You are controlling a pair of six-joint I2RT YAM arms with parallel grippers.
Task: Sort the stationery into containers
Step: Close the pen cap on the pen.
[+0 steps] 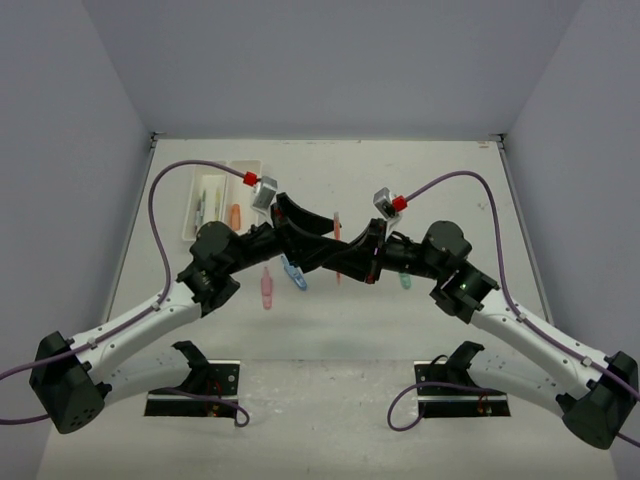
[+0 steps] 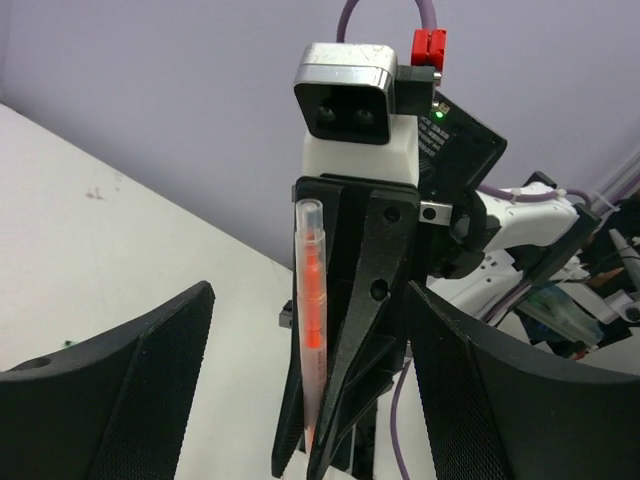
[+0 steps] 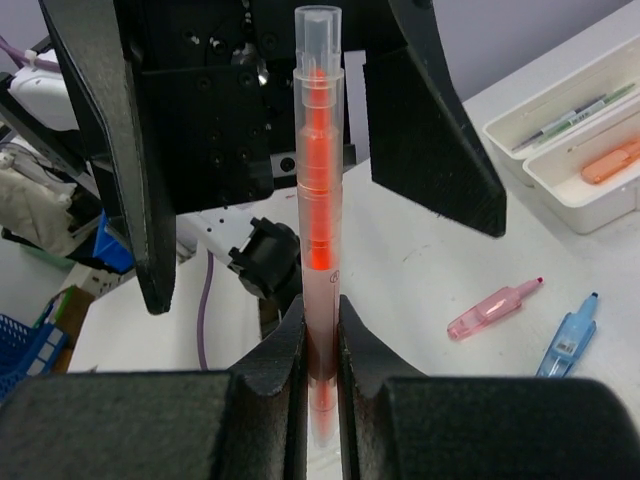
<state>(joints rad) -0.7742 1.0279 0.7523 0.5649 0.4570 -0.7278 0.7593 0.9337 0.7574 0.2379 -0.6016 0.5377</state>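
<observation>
An orange marker (image 3: 318, 200) stands upright in mid-air over the table's middle, with my right gripper (image 3: 320, 318) shut on its lower end. In the left wrist view my left gripper (image 2: 310, 300) is open, its wide fingers either side of the right gripper and the marker (image 2: 312, 300) without touching them. From above, the two grippers (image 1: 310, 235) (image 1: 365, 250) meet around the marker (image 1: 337, 240). The white containers (image 1: 188, 222) (image 3: 575, 213) lie at the back left; one holds pens, the other an orange piece (image 3: 610, 160). Pink (image 3: 495, 308), blue (image 3: 568, 338) and green (image 1: 405, 280) pieces lie on the table.
Grey walls enclose the table on three sides. Two black brackets (image 1: 205, 385) (image 1: 460, 385) are fixed at the near edge between the arm bases. Purple cables (image 1: 160, 195) arc over both arms.
</observation>
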